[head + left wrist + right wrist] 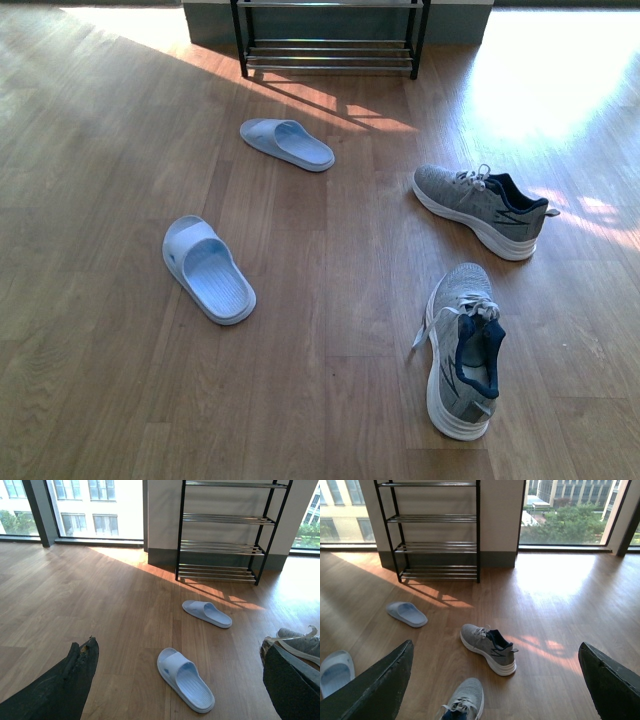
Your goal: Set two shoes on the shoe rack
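Grey knit sneakers point(480, 208) lie on the wood floor point(100, 150), with pale blue slides point(208, 270) to their left, all well short of the shoe rack point(330, 60). The left gripper point(177, 646) and right gripper point(495, 646) gape wide, holding nothing. No pickup has begun; the next move is probably lowering a gripper over one shoe.

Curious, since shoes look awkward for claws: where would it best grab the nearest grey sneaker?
Probably its heel collar, from above: the nearest grey sneaker stands upright on its sole, opening facing up, so one finger can slip inside the navy lining, one outside.
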{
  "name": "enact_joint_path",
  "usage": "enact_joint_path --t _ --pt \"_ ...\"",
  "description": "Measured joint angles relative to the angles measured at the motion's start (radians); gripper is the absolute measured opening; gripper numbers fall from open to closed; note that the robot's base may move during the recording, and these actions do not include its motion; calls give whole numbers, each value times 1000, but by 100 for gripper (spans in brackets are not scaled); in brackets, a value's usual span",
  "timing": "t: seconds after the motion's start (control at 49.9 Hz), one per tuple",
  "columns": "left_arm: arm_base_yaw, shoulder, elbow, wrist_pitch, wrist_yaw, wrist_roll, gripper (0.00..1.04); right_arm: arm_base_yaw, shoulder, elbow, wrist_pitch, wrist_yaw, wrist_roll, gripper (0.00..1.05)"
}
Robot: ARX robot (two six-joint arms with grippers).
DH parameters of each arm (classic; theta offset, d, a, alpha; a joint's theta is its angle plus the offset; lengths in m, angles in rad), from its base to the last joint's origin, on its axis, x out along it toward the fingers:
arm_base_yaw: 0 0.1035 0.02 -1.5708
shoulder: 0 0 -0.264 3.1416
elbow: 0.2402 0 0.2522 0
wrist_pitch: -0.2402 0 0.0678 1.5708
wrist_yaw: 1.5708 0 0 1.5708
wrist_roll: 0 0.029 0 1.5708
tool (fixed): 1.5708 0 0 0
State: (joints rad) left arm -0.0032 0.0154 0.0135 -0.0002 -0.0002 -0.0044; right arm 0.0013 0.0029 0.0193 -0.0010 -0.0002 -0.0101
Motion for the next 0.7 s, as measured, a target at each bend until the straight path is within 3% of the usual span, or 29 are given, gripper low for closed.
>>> enact_joint_path --t 0.701 --pt "0 0 0 0 0 0 95 0 0 0 0 0 0 96"
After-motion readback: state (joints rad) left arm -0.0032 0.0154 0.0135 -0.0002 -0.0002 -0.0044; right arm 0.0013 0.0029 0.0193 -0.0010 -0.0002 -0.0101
